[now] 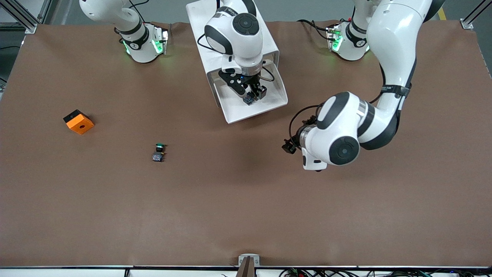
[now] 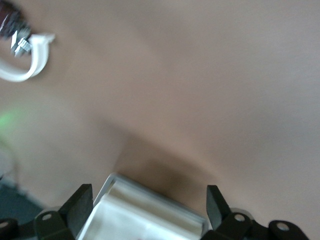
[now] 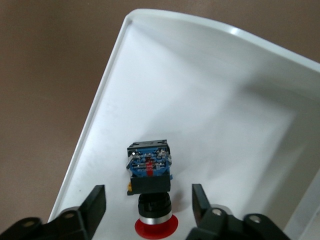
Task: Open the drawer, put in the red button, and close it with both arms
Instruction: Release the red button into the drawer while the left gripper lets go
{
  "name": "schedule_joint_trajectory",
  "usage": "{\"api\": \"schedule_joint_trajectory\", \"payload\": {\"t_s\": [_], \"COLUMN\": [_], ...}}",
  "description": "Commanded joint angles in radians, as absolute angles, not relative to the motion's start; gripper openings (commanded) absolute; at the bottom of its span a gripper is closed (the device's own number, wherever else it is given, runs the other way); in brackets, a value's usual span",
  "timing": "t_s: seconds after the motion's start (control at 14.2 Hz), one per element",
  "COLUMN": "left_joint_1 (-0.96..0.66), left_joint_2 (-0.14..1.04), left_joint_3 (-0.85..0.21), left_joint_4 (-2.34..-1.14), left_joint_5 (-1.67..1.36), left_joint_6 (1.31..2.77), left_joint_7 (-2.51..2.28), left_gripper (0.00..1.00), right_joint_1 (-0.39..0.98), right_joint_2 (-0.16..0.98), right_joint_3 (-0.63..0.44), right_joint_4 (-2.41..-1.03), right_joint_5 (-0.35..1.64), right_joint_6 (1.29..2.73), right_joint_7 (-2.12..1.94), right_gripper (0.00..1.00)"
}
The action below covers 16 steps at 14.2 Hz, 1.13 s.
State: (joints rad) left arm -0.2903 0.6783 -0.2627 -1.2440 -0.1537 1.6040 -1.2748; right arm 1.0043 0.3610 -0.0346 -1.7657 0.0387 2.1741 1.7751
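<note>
The drawer (image 1: pixel 269 104) stands pulled out of the white cabinet (image 1: pixel 230 23), toward the front camera, at the middle of the table (image 1: pixel 246 200). The right gripper (image 1: pixel 253 95) hangs just over the drawer's floor with its fingers apart, not clamped on anything. In the right wrist view the red button (image 3: pixel 151 195) lies on its side on the drawer floor (image 3: pixel 210 115), between the two fingertips (image 3: pixel 95 200) with a gap on each side; its red cap points toward the gripper and its dark body, with a blue terminal block, points away. In the front view only the button's dark end (image 1: pixel 248 100) shows under the fingers. The left arm (image 1: pixel 346 130) is bent over the table toward its own end, nearer the front camera than the drawer, and its gripper (image 1: pixel 291 146) points at the drawer's side, well apart from it. The left wrist view shows that gripper's fingers (image 2: pixel 80 202) spread wide, with a blurred pale edge (image 2: pixel 145 212) between them, nothing gripped. A green button (image 1: pixel 159 152) lies on the table toward the right arm's end, and an orange block (image 1: pixel 78 122) lies farther toward that end.
</note>
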Motion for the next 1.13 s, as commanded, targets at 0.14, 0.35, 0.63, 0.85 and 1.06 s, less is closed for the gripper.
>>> {"api": "schedule_joint_trajectory", "payload": {"t_s": [0.14,0.35,0.63,0.85,1.06], "left_joint_1": [-0.307,-0.31,-0.331,-0.376,-0.409], "left_joint_2": [0.661,0.666,0.667,0.667,0.667], "left_joint_3": [-0.34,-0.368,-0.368,-0.368,-0.368], "left_joint_4": [-1.278,-1.278,-1.307,-1.318,-1.351], "left_joint_5": [0.001,0.031,0.093,0.179,0.218], "left_joint_6": [1.68,1.715,1.831,1.845,1.9], "left_joint_7": [-1.256,-1.256,-1.253,-1.253,-1.252], "left_gripper": [1.0,1.0,1.0,1.0,1.0], "right_joint_1": [0.964,0.869,0.708,0.571,0.425], "right_joint_2": [0.364,0.347,0.279,0.242,0.209], "right_joint_3": [-0.054,-0.054,-0.054,-0.055,-0.055], "right_joint_4": [-1.646,-1.553,-1.525,-1.525,-1.525], "right_joint_5": [0.026,0.029,0.031,0.028,0.029], "right_joint_6": [2.041,1.869,1.747,1.634,1.574], "right_joint_7": [1.674,1.492,1.214,1.001,0.74], "right_gripper": [1.0,1.0,1.0,1.0,1.0]}}
